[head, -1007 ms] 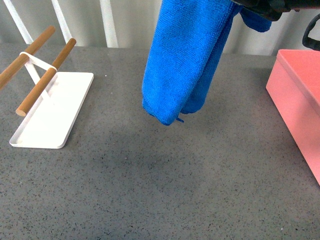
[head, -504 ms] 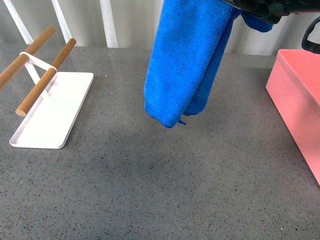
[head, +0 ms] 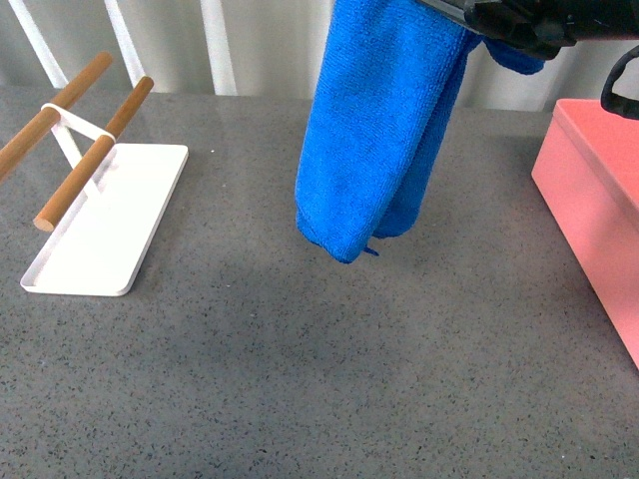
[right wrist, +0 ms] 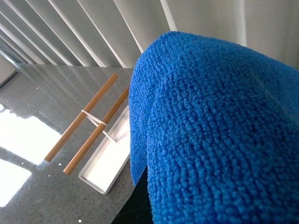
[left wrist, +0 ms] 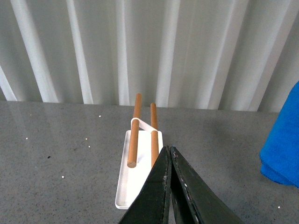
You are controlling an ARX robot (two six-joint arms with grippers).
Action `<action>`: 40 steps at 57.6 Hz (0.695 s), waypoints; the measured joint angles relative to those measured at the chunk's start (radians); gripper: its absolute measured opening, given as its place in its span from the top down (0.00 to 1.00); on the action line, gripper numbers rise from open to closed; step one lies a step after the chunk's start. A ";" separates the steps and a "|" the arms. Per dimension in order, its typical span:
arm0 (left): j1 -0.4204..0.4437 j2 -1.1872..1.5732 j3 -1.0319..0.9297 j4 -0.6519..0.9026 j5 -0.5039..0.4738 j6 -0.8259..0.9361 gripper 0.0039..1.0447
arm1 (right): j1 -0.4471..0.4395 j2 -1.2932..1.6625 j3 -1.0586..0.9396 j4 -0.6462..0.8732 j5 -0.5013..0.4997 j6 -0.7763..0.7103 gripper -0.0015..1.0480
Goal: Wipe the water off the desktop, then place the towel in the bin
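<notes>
Blue towel [head: 384, 120]: hangs in thick folded layers from the right gripper [head: 504, 20], high over the far middle of the tabletop [head: 300, 379]. Its lower end is clear of the surface (a faint shadow lies under it).
Right gripper: clamped on the towel's upper part. A small blue tuft pokes out past it on the right. In its wrist view the fluffy pile [right wrist: 215, 130] fills about the right half, and the fingers are hidden.
Left gripper [left wrist: 168, 156]: the two black fingers are pressed together with nothing between them, and their tips point toward the tray [left wrist: 122, 198]. The towel's edge [left wrist: 282, 149] shows off to its right.
Tabletop: dark grey, with fine stone-like speckles, and broad and flat.
Bin [head: 599, 200]: salmon-pink, with straight walls, standing at the right edge of the scene. The towel is to its left and apart from it.
Tray [head: 110, 230]: white, flat and rectangular, on the left side of the tabletop and well apart from the towel.
Bars [head: 85, 165]: two round wooden rods in a thin white bracket, slanting up over the tray's far end (the left one runs out of view).
Wall [left wrist: 187, 46]: pale vertical ribs behind the tabletop.
</notes>
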 joint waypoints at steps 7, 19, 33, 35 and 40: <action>0.000 0.000 0.000 -0.003 0.000 0.000 0.91 | 0.000 0.007 0.000 -0.010 0.014 -0.008 0.94; 0.000 0.000 0.000 -0.003 0.000 0.000 0.53 | 0.006 0.091 0.031 -0.129 0.121 -0.072 0.94; 0.000 0.000 0.000 -0.003 0.000 0.000 0.09 | 0.025 0.306 0.188 -0.382 0.308 -0.209 0.94; 0.000 0.000 0.000 -0.003 0.000 0.000 0.05 | 0.027 0.340 0.212 -0.426 0.339 -0.224 0.94; 0.000 0.000 0.000 -0.003 0.000 0.000 0.07 | 0.032 0.423 0.257 -0.501 0.421 -0.271 0.94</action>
